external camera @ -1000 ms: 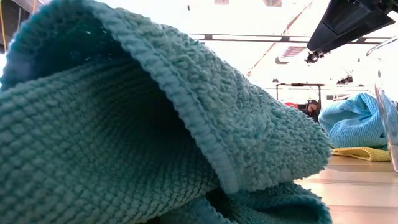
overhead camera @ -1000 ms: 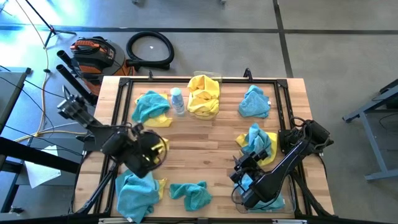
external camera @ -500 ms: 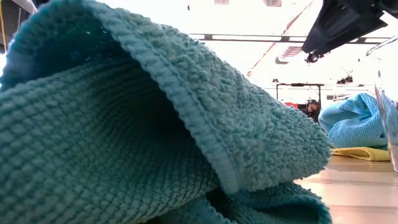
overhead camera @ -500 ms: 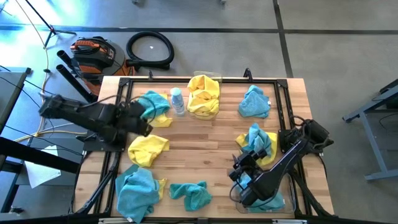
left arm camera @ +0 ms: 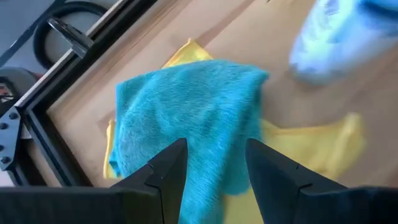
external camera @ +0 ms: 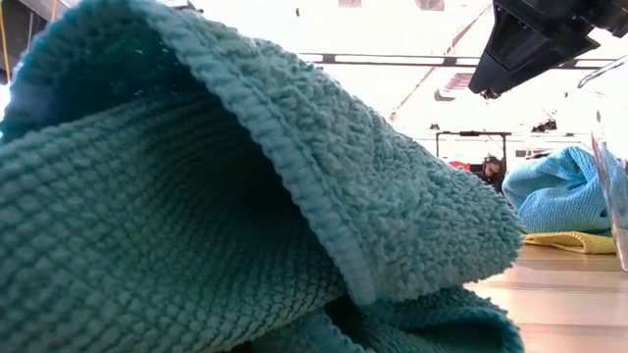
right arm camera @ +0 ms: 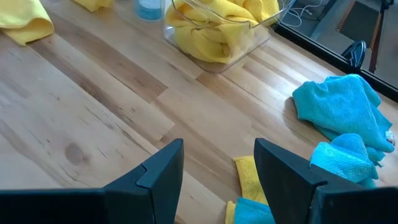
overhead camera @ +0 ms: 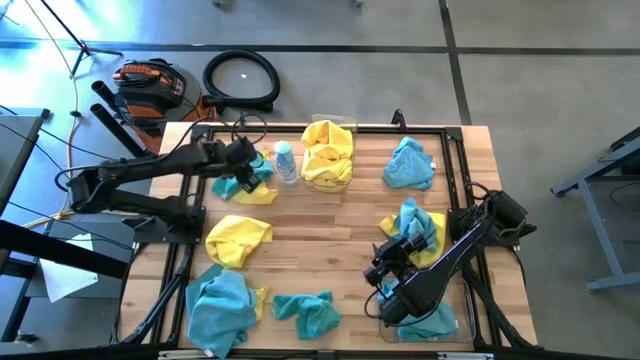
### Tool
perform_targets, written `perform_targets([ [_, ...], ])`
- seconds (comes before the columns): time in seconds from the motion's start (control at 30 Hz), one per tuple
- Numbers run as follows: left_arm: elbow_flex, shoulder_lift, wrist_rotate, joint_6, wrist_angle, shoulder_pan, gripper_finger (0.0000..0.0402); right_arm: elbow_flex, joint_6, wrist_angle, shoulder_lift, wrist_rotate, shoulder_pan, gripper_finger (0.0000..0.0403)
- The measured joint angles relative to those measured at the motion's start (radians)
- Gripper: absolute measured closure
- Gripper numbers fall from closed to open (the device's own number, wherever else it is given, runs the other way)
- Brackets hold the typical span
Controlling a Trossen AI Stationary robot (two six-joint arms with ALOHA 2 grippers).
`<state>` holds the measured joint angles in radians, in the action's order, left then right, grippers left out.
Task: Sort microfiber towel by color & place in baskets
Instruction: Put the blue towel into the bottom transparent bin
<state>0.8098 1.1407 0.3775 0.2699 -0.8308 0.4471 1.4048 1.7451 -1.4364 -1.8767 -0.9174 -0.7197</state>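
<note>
Wooden table point(overhead camera: 330, 215), scattered towels point(overhead camera: 238, 240), two tubs point(overhead camera: 328, 152), bottle point(overhead camera: 286, 162)

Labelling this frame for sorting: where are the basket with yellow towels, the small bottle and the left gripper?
basket with yellow towels point(overhead camera: 329, 122): high view, clear rim at its far edge.
small bottle point(overhead camera: 286, 163): high view, its body.
left gripper point(left arm camera: 212, 163): left wrist view, midway between its open fingertips.

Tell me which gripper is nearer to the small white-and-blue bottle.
Left. The left gripper hovers open over the teal towel right beside the bottle. The right gripper, also open, sits far across the table, near its front right corner.
</note>
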Motion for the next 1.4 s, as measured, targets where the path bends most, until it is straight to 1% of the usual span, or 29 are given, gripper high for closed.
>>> perform_targets([
  [0.1, -0.027, 0.049, -0.009, -0.054, 0.074, 0.061, 0.0250, 0.000, 0.000, 0.000, 0.000, 0.013, 0.000, 0.0210],
  [0.17, -0.044, 0.085, -0.033, -0.087, 0.100, 0.094, 0.0250, 0.000, 0.000, 0.000, 0.000, 0.022, 0.000, 0.0210],
  [0.37, -0.050, 0.213, -0.054, -0.099, 0.116, 0.174, 0.0250, 0.000, -0.026, 0.006, 0.000, 0.031, -0.001, 0.0210],
  [0.5, -0.050, 0.275, -0.132, -0.123, 0.138, 0.208, 0.0251, 0.000, -0.026, 0.008, 0.000, 0.031, -0.001, 0.0210],
  [0.57, -0.050, 0.302, -0.143, -0.124, 0.141, 0.216, 0.0259, 0.000, -0.026, 0.008, 0.000, 0.031, -0.001, 0.0210],
  [0.7, -0.050, 0.354, -0.156, -0.118, 0.143, 0.223, 0.0296, 0.000, -0.026, 0.009, 0.000, 0.031, -0.001, 0.0210],
  [0.77, -0.050, 0.375, -0.159, -0.106, 0.143, 0.222, 0.0326, 0.000, -0.026, 0.008, 0.000, 0.031, -0.001, 0.0210],
  [0.87, -0.050, 0.394, -0.159, -0.079, 0.137, 0.222, 0.0383, 0.000, -0.026, 0.008, 0.000, 0.031, -0.001, 0.0210],
  [0.9, -0.050, 0.394, -0.157, -0.068, 0.126, 0.222, 0.0392, 0.000, -0.026, 0.008, 0.000, 0.031, -0.001, 0.0210],
  [1.03, -0.050, 0.354, -0.135, -0.028, 0.040, 0.216, 0.0398, 0.000, -0.026, 0.008, 0.000, 0.031, -0.001, 0.0210],
  [1.13, -0.050, 0.282, -0.126, 0.002, -0.033, 0.199, 0.0400, 0.000, -0.026, 0.008, 0.000, 0.031, -0.001, 0.0210],
  [1.4, -0.050, -0.021, -0.124, 0.121, -0.137, 0.095, 0.0401, 0.000, -0.026, 0.009, 0.000, 0.031, -0.001, 0.0210],
])
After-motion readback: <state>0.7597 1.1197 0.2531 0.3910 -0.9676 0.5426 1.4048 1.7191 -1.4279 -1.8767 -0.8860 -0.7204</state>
